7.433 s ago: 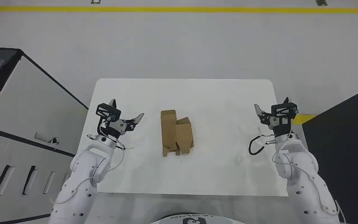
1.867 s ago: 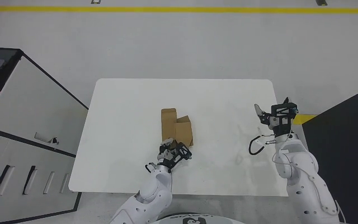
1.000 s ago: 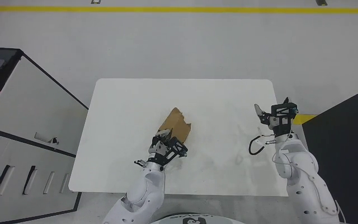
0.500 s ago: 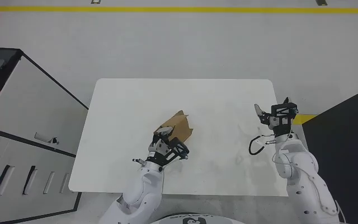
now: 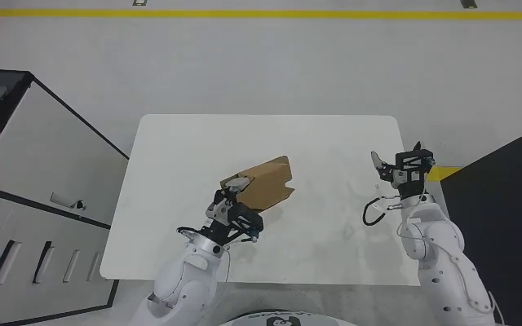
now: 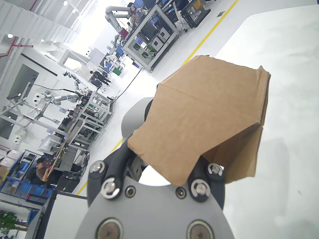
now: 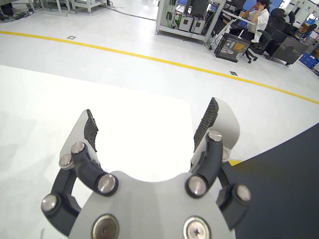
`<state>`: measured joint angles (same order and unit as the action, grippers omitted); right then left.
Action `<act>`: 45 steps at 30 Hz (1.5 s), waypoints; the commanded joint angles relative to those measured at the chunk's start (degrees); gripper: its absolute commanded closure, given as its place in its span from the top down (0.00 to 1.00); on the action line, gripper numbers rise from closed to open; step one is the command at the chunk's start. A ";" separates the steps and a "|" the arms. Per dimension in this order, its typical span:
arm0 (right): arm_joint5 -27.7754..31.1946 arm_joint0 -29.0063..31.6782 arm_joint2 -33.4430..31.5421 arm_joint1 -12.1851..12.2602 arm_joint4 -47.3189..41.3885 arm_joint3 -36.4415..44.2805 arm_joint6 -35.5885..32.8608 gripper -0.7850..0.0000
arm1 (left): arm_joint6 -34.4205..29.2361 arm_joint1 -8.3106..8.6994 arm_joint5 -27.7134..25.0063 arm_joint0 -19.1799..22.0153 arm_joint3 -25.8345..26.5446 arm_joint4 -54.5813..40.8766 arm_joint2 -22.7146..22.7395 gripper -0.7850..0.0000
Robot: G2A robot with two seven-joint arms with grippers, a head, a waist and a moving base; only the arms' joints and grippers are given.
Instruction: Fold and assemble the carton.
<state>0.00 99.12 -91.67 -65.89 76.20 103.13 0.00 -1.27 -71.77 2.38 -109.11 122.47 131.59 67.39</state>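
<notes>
Top view: white table (image 5: 342, 138), yellow floor line (image 5: 261, 13) beyond; left gripper (image 5: 234, 187) clenched on carton (image 5: 267, 181), right gripper (image 5: 398, 157) released.

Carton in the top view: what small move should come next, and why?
Probably bring the right pincer toward the free end of the carton. The left pincer grips it at one end only, it looks flat-folded, and the right pincer is open and far off.
</notes>
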 commanded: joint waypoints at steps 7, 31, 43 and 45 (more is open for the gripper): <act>0.00 0.00 0.00 0.00 0.00 0.00 0.00 1.00 | 2.76 0.00 -2.67 0.17 2.20 -11.27 1.75 0.00; 0.00 0.00 0.00 0.00 0.00 0.00 0.00 1.00 | 5.68 0.22 -10.47 -1.22 5.72 -35.73 5.67 0.00; 0.00 0.00 0.00 0.00 0.00 0.00 0.00 1.00 | -9.58 0.21 -10.97 -2.53 12.16 -57.91 9.92 0.00; 0.00 0.00 0.00 0.00 0.00 0.00 0.00 1.00 | -9.58 0.21 -10.97 -2.53 12.16 -57.91 9.92 0.00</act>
<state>0.00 99.12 -91.67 -65.89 76.20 103.13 0.00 -10.95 -71.55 -8.56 -111.65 134.69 73.60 77.34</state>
